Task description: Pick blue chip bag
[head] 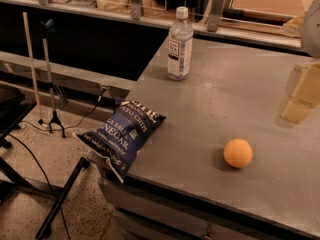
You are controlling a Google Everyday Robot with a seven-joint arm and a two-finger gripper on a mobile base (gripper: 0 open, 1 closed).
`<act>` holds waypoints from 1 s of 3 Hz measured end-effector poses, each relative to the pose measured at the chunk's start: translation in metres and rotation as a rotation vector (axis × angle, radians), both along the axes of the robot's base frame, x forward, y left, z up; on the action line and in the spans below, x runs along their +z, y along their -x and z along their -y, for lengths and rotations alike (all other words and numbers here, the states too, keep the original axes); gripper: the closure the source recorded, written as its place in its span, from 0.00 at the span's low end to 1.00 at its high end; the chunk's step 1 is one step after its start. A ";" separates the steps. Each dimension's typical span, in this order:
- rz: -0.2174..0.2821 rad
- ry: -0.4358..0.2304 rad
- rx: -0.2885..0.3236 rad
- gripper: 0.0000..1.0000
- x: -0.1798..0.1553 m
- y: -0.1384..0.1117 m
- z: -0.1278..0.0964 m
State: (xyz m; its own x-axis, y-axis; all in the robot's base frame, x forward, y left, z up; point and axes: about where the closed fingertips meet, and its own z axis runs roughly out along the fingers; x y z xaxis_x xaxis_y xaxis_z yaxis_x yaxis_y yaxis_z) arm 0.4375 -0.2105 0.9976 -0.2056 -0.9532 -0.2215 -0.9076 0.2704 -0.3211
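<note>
The blue chip bag [122,134] is a dark navy foil bag with white lettering. It lies flat at the front left corner of the grey table [225,94], with its lower left part hanging over the edge. My gripper [301,96] is at the right edge of the view, above the table's right side and far to the right of the bag. It holds nothing that I can see.
An orange ball [238,153] sits on the table between the bag and the gripper. A clear water bottle [179,44] stands upright at the back left of the table. Stands and cables [50,114] are on the floor to the left.
</note>
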 end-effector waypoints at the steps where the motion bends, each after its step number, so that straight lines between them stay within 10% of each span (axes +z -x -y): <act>1: 0.000 0.000 0.000 0.00 0.000 0.000 0.000; 2: -0.001 0.000 0.054 0.00 0.002 0.002 -0.009; 3: -0.046 -0.026 0.259 0.00 -0.009 0.010 -0.063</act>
